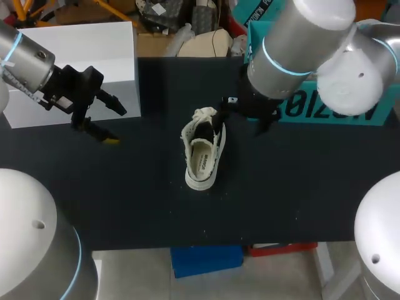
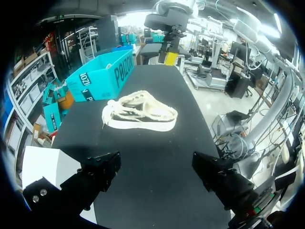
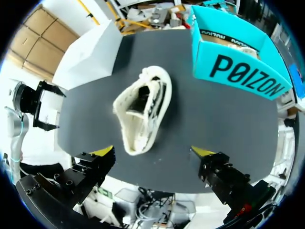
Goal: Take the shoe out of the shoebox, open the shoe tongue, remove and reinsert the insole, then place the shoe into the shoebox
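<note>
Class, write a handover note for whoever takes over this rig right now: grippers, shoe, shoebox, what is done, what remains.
Left gripper: open, empty, well short of the shoe.
Right gripper: open, empty, close over the shoe.
The shoe lies on the table, outside the teal shoebox.
Done: shoe taken out.
Tongue and insole steps: cannot tell.
Left: at least returning the shoe to the shoebox.

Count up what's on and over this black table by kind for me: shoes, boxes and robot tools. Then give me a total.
Shoes: 1, the white shoe
Boxes: 2, the teal shoebox and the white box
Tools: 2, the left tool and the right tool, both open
Total: 5
</note>
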Controlling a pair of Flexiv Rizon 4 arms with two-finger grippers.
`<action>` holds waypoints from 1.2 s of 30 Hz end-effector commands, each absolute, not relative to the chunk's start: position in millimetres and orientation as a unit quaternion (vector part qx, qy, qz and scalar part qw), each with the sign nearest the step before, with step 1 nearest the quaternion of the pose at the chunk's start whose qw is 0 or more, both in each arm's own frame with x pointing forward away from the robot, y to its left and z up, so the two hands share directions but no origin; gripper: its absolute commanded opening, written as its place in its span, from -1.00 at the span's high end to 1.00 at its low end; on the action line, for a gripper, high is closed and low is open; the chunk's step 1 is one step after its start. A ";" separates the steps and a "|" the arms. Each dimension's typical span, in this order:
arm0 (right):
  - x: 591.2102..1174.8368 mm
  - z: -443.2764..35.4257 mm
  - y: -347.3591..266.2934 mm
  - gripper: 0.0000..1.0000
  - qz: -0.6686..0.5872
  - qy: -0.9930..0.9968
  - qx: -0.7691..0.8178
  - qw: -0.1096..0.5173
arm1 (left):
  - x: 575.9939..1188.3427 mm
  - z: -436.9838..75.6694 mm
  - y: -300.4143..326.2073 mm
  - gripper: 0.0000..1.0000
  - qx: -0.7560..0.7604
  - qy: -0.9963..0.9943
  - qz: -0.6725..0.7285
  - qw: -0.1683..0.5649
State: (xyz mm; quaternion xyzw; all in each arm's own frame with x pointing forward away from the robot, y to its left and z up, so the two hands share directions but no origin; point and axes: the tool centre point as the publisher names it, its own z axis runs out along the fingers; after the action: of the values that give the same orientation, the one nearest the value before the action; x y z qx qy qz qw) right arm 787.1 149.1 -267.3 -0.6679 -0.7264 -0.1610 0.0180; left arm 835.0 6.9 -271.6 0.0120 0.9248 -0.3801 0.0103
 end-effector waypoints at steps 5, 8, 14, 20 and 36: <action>793.8 -264.3 157.1 -1.00 -0.126 -0.732 -0.669 -0.031 | 834.0 -271.7 7.1 -1.00 0.012 0.925 -0.379 0.012; 805.2 -270.0 164.9 -1.00 -0.094 -0.748 -0.657 -0.035 | 834.0 -271.7 7.1 -1.00 0.012 0.925 -0.379 0.012; 821.7 -282.7 178.5 -1.00 -0.053 -0.765 -0.642 -0.030 | 834.0 -271.7 7.1 -1.00 0.012 0.925 -0.379 0.012; 831.9 -297.5 183.1 -0.76 -0.027 -0.768 -0.640 -0.018 | 834.0 -271.7 7.1 -1.00 0.012 0.925 -0.379 0.012; 846.6 -337.7 177.2 0.00 -0.022 -0.748 -0.663 -0.029 | 834.0 -271.7 7.1 -1.00 0.012 0.925 -0.379 0.012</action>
State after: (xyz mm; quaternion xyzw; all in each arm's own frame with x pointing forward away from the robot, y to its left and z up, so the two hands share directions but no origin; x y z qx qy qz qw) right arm 845.2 174.8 -327.3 -0.6617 -0.7489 -0.0198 -0.0297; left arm 834.9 6.9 -271.6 0.0120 0.9248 -0.3801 0.0103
